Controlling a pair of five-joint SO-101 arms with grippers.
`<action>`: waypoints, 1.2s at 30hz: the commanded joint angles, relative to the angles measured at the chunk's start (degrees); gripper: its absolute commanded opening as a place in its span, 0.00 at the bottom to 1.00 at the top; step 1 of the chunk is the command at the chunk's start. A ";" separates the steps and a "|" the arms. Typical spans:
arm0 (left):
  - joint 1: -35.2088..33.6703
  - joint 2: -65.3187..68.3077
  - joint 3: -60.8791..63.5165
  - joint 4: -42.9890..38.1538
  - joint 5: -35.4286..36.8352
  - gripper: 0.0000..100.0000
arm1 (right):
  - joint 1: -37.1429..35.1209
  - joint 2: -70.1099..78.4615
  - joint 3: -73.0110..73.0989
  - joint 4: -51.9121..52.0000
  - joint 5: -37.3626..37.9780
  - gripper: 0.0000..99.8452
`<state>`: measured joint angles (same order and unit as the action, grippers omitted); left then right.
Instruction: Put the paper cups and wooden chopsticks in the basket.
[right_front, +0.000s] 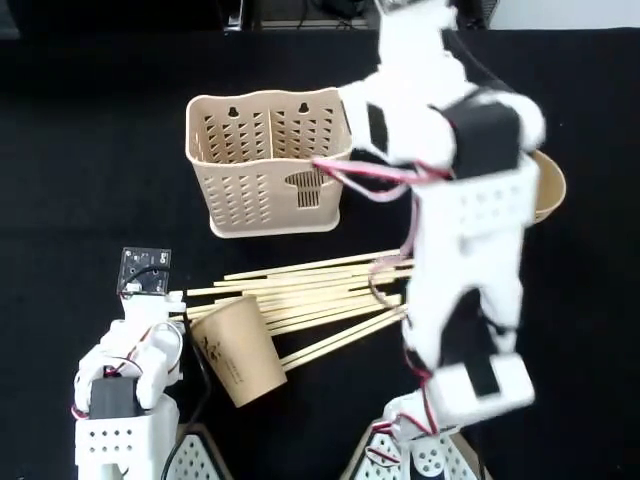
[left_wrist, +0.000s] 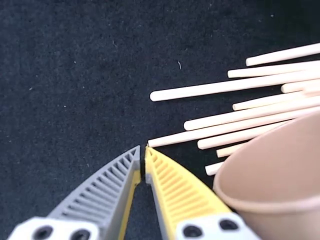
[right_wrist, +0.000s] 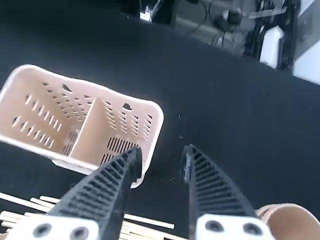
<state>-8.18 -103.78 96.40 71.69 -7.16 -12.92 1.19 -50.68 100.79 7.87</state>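
**Cups, chopsticks on table beside basket; one gripper open, one closed**

A black table (right_front: 80, 130) carries everything. The R arm (right_front: 470, 230), the biggest thing in the high view, stretches from the near edge up past the basket's right side. In its wrist view the R gripper (right_wrist: 161, 152) has its black fingers spread apart w/ nothing btwn them, above bare table just beside the basket's corner.

The basket (right_front: 265, 165), beige w/ slotted walls and a divider making two compartments, stands upright toward the table's far side.

The L arm (right_front: 130, 390) sits folded low at the near left. The L gripper (left_wrist: 144, 150) is closed, its grey and yellow tips meeting, holding nothing. The tips are right at the end of one chopstick; contact can't be judged.

A cup (right_front: 240, 350) lies on its side btwn the two arms, over the near sticks of the chopstick spread and close to the L arm. A stack of nested cups sits at the right, partly hidden behind the R arm, well apart from the first cup.

The chopsticks (right_front: 300, 290) lie fanned on the table on the near side of the basket, running from the L arm's tips across to the R arm.
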 joint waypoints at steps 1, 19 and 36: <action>-2.24 -0.53 0.13 -3.60 0.00 0.03 | -2.81 -10.15 10.86 0.44 -0.35 0.14; -2.42 -0.35 -5.58 -6.42 -0.62 0.12 | -19.43 -46.29 98.42 -33.05 7.03 0.14; 7.60 -0.44 -7.08 -4.40 -0.79 0.21 | -25.05 -65.45 125.14 -40.97 13.10 0.14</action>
<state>-1.93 -103.78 91.74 67.82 -7.43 -35.34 -62.20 74.42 60.44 20.44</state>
